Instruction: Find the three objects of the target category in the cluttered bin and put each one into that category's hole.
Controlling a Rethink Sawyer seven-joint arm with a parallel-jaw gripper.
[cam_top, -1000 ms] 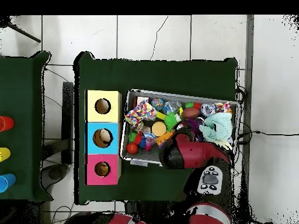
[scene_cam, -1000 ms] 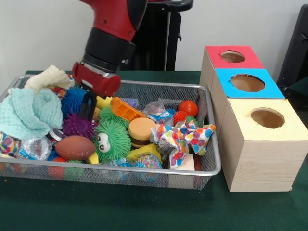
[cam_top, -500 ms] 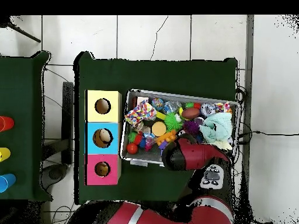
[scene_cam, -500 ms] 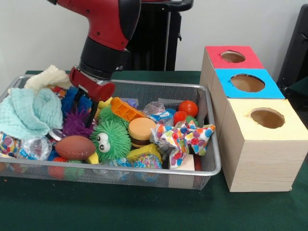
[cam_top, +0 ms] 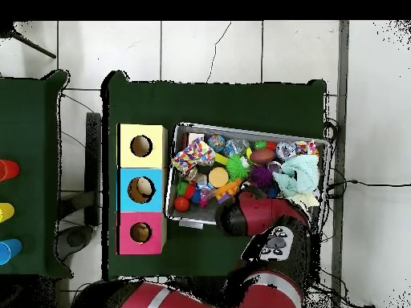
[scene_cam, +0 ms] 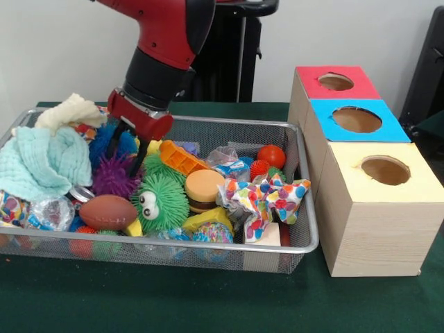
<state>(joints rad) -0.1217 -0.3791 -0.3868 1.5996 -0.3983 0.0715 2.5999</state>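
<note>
So the wire bin (scene_cam: 305, 208) is stuffed with toys and sits on the green table (scene_cam: 208, 305), right next to a row of three wooden boxes with holes on top: red (scene_cam: 336, 82), blue (scene_cam: 357, 119) and yellow (scene_cam: 386, 170). My gripper (scene_cam: 125, 149) hangs over the far-left part of the bin with its two dark fingers (scene_cam: 138, 158) spread apart, nothing between them. The tips point down at the purple spiky ball (scene_cam: 111, 179), with a blue spiky ball (scene_cam: 104, 142) just behind it. Right beside that is a green fuzzy ball with googly eyes (scene_cam: 161, 201), and a little brown football (scene_cam: 107, 212) sits against the near wall. A mint cloth (scene_cam: 41, 161) and a cream cloth (scene_cam: 69, 111) are piled at the left end. Toward the middle there's an orange block (scene_cam: 179, 157) and a toy burger (scene_cam: 205, 189), then a polka-dot crumpled cloth (scene_cam: 267, 198) and a red ball (scene_cam: 271, 155) at the box end. From overhead, my arm (cam_top: 261, 215) covers the bin's edge, and the blue box's hole (cam_top: 141, 189) seems to have something in it, can't tell what.
</note>
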